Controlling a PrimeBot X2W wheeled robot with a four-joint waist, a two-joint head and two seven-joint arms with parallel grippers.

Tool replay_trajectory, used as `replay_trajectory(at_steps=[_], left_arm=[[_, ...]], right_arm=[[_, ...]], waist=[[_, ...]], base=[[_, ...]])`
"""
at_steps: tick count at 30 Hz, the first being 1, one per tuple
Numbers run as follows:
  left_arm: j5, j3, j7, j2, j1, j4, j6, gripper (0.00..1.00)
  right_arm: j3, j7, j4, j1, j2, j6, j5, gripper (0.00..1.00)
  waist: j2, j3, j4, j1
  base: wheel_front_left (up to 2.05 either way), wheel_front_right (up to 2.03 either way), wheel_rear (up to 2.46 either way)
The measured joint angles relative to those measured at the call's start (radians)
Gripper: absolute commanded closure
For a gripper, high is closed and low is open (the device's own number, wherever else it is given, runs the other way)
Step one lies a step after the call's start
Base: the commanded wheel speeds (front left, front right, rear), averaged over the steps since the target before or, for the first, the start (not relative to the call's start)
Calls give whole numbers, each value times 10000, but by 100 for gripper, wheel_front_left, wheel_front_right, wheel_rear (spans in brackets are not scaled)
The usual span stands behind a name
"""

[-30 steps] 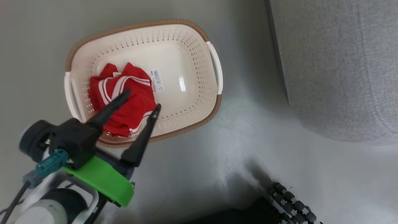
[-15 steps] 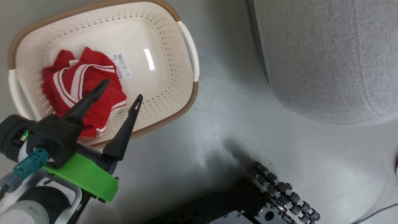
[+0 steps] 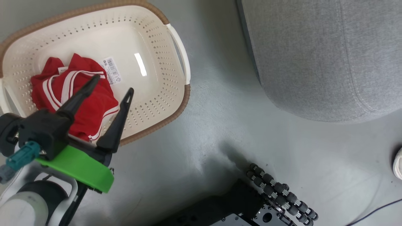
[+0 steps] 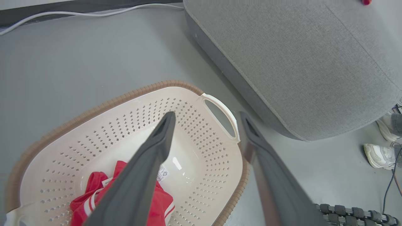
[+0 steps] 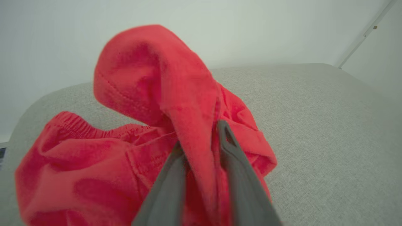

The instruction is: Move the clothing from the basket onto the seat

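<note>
The cream basket point(image 3: 157, 62) stands on the grey floor with the red, white-striped garment point(image 3: 91, 108) bunched in its left end. My left gripper point(image 3: 113, 84) hovers above that garment, open and holding nothing. The left wrist view looks past the same gripper point(image 4: 207, 114) down at the basket point(image 4: 204, 150), the striped garment point(image 4: 165, 201) and the grey seat point(image 4: 298, 62). The seat point(image 3: 314, 56) lies right of the basket. In the right wrist view the plain red garment point(image 5: 94, 163) rests on the seat point(image 5: 314, 110). My right gripper point(image 5: 201, 135) has its jaws a little apart, with a raised fold between them.
My dark base with its row of black rollers point(image 3: 279, 191) sits at the bottom of the head view. A person's white shoes point(image 4: 378, 155) stand on the floor by the seat's near corner. Cables point(image 4: 78, 12) run along the far wall.
The whole head picture has shifted, so the camera has turned towards the seat. My left gripper keeps the same open pose over the striped garment.
</note>
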Motion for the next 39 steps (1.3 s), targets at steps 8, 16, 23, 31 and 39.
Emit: replay_trajectory(at_steps=[8,16,23,31,39], left_arm=[[-644,169,-740,-683,-152,1001,0,0],[-1108,686,-1900,-1208,-152,1912,-52,0],[-1407,1014,-3177,-1891,-128,2813,-180,0],[-1471,1471,-4428,-2263,516,4017,-178,0],[-1707,1200,-5152,-2606,1055,5223,-470,0]], right_arm=[[-36,-458,-274,299,188,309,211,0],[-245,-775,-1962,1187,535,487,280,0],[-63,-771,-3532,2652,1221,727,-150,0],[1258,-771,-4435,4537,2309,1012,-1166,0],[1001,-769,-5022,6416,2615,445,-1726,0]], waist=[[0,-762,-1,0],[0,-1809,127,-1],[0,-2720,508,-1],[0,-3641,1414,-1],[0,-4790,2562,-1]], base=[[0,0,0],[0,0,0],[0,0,0],[0,0,0],[0,0,0]])
